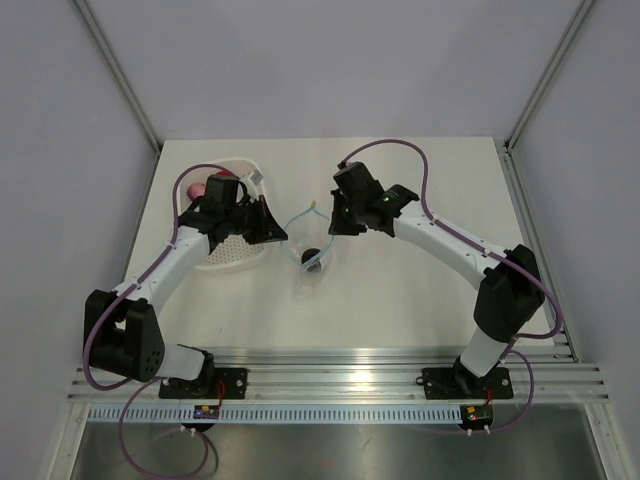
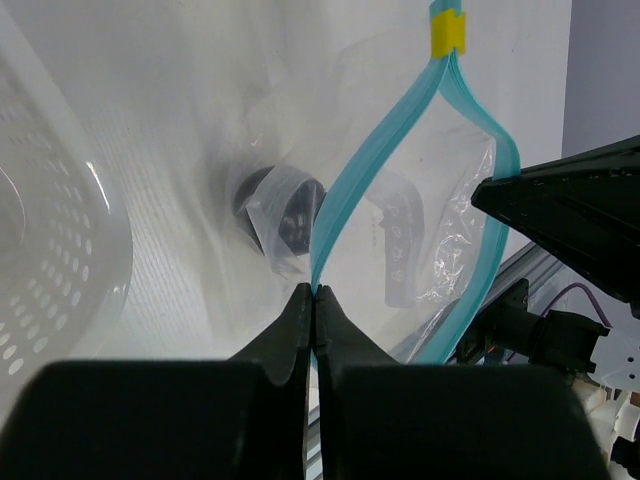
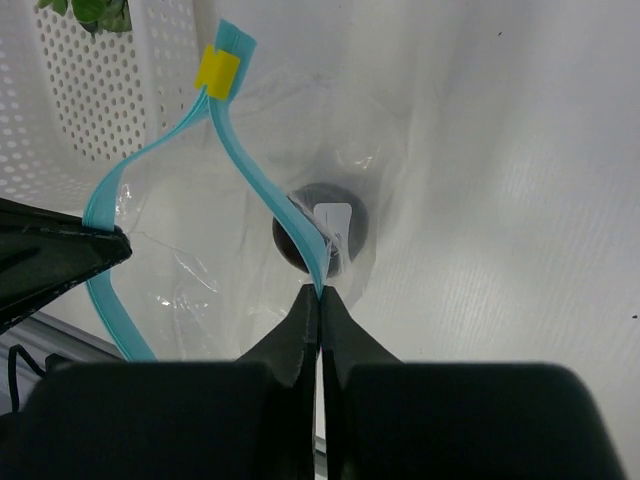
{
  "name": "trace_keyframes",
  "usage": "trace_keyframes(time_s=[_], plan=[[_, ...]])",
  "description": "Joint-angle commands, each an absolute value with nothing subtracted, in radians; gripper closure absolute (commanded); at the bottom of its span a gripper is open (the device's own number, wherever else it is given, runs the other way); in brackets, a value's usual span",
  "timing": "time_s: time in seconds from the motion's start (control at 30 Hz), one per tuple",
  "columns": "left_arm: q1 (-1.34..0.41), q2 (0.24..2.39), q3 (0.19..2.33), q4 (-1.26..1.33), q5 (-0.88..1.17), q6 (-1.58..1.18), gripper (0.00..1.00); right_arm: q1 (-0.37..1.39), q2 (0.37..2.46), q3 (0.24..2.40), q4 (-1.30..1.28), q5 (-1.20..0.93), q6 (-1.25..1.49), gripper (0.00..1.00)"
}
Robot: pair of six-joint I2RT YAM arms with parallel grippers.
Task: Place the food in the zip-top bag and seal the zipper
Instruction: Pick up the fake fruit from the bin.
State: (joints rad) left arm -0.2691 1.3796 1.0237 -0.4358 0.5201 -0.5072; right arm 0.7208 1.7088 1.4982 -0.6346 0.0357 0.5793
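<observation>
The zip-top bag hangs between my two grippers with its mouth pulled open. My left gripper is shut on one side of the light blue zipper. My right gripper is shut on the other side of the zipper. A yellow clip sits at the end where the two strips meet. A dark round object with a white label lies inside the bag. A pink food piece rests in the white basket, and a green leafy piece shows at the basket's edge.
The white perforated basket stands just left of the bag, under my left arm. Grey walls and metal posts close in the table at the back and sides. An aluminium rail runs along the near edge.
</observation>
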Motion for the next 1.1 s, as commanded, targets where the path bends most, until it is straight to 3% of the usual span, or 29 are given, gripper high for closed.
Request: trace_keyframes(time_s=[0.0, 0.2, 0.23, 0.27, 0.37, 0.43, 0.67, 0.73, 0.83, 1.07], plan=[[-0.27, 1.385, 1.055, -0.376, 0.545, -0.515, 1.0, 0.721, 1.677, 1.477, -0.626, 0.029, 0.612, 1.0], [-0.27, 1.414, 1.098, -0.429, 0.488, -0.483, 0.98, 0.723, 1.643, 1.459, -0.614, 0.046, 0.635, 1.0], [-0.267, 1.44, 1.121, -0.455, 0.48, -0.477, 0.92, 0.723, 1.641, 1.459, -0.612, 0.045, 0.637, 1.0], [-0.267, 1.456, 1.152, -0.509, 0.477, -0.454, 0.76, 0.724, 1.643, 1.46, -0.612, 0.044, 0.647, 1.0], [-0.267, 1.465, 1.244, -0.566, 0.46, -0.425, 0.51, 0.73, 1.657, 1.483, -0.626, 0.047, 0.672, 1.0], [-0.264, 1.463, 1.311, -0.597, 0.424, -0.411, 0.44, 0.738, 1.672, 1.529, -0.675, 0.08, 0.676, 1.0], [-0.138, 1.526, 1.445, -0.676, 0.39, -0.396, 0.39, 0.753, 1.716, 1.62, -0.71, 0.118, 0.661, 1.0], [-0.088, 1.554, 1.468, -0.678, 0.358, -0.396, 0.31, 0.756, 1.729, 1.631, -0.71, 0.118, 0.66, 1.0], [-0.061, 1.635, 1.535, -0.702, 0.204, -0.365, 0.23, 0.761, 1.735, 1.638, -0.692, 0.103, 0.652, 1.0], [-0.034, 1.87, 1.732, -0.738, -0.095, -0.324, 0.18, 0.762, 1.75, 1.64, -0.661, 0.064, 0.637, 1.0]])
